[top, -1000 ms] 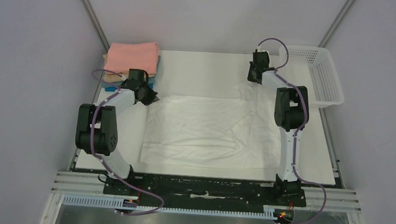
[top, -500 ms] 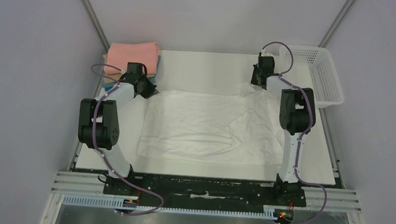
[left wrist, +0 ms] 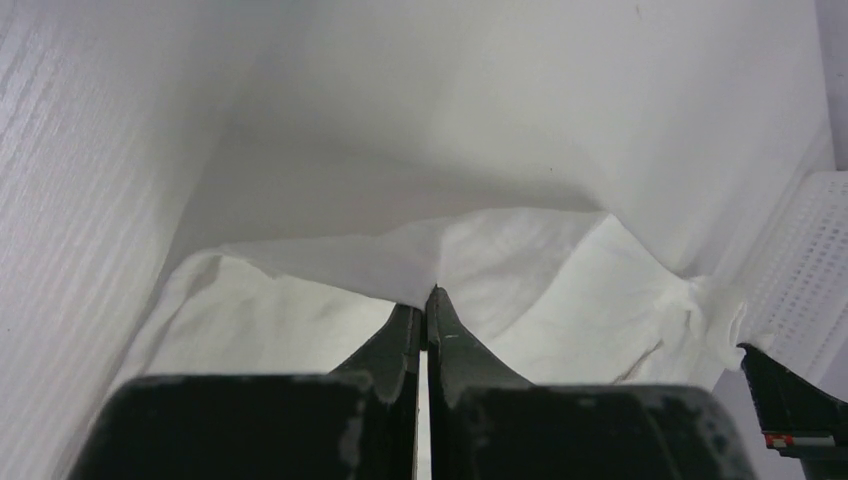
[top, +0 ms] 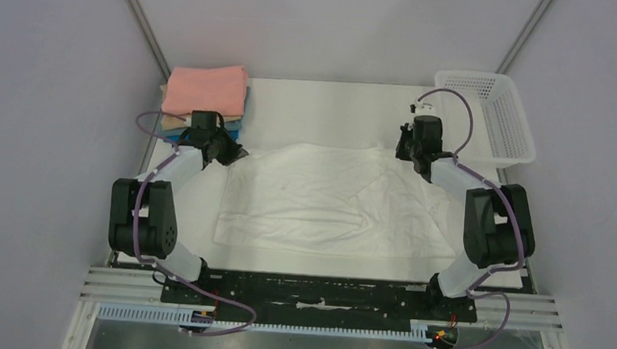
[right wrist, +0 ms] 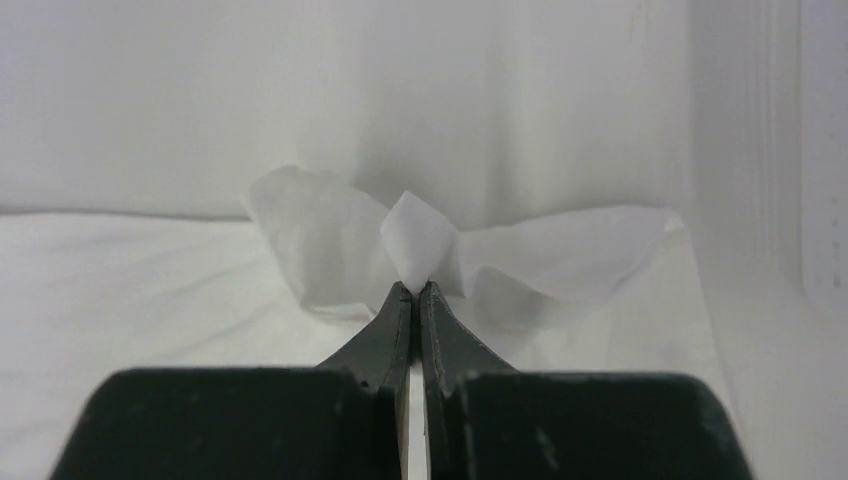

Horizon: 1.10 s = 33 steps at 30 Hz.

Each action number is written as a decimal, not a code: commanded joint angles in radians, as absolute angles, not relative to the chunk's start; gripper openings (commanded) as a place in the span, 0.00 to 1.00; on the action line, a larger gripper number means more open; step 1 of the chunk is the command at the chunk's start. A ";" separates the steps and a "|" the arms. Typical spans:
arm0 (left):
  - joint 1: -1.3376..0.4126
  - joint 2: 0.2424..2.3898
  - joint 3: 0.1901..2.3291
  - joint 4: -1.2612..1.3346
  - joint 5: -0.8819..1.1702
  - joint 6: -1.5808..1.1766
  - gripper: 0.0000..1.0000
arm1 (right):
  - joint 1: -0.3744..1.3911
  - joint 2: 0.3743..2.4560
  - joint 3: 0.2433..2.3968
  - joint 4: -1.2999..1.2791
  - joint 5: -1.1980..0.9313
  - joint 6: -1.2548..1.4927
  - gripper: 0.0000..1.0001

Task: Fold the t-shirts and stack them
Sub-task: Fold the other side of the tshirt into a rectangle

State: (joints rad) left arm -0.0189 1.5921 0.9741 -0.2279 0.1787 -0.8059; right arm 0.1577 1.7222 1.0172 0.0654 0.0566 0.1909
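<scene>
white t-shirt point(top: 332, 196): plain soft cloth, spread flat and creased over the middle of the surface point(top: 318, 102), its two far corners drawn up a little
left end effector point(top: 236, 151): fingers pressed together, pinching the far left corner of the white t-shirt; in the left wrist view the hem rises to a peak right at the tips
right end effector point(top: 411, 145): fingers pressed together on the far right corner; in the right wrist view a small triangle of cloth stands up above the tips
near edge: the shirt's hem lies close to the surface's near edge, just short of the black rail point(top: 322, 293) that carries the arm bases
far edge: a bare white strip runs between the shirt and the back wall point(top: 322, 30), open from side to side
left side: a narrow bare band beside the shirt, with the left arm's elbow standing over it
right side: a narrower bare band, the right arm's elbow over its near end
folded stack point(top: 205, 90): a salmon pink rectangle on top, tan and blue layers showing beneath, in the far left corner just behind the left end effector
basket point(top: 509, 130): white plastic mesh, rectangular, at the far right corner, near the right end effector but apart from it
purple cables point(top: 464, 123): loops arching above both wrists
textures: the surface is matte white with a fine grain, the shirt is limp with shallow folds
</scene>
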 commanded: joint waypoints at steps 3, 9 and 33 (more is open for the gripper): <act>-0.015 1.461 0.890 -0.193 0.219 -0.779 0.02 | 0.185 1.459 0.818 0.101 0.106 0.206 0.00; -0.015 1.333 0.782 -0.205 0.200 -0.782 0.02 | 0.199 1.229 0.674 0.019 0.132 0.185 0.00; 0.063 1.092 0.634 -0.374 0.103 -0.739 0.02 | 0.204 0.768 0.568 -0.432 0.143 0.183 0.00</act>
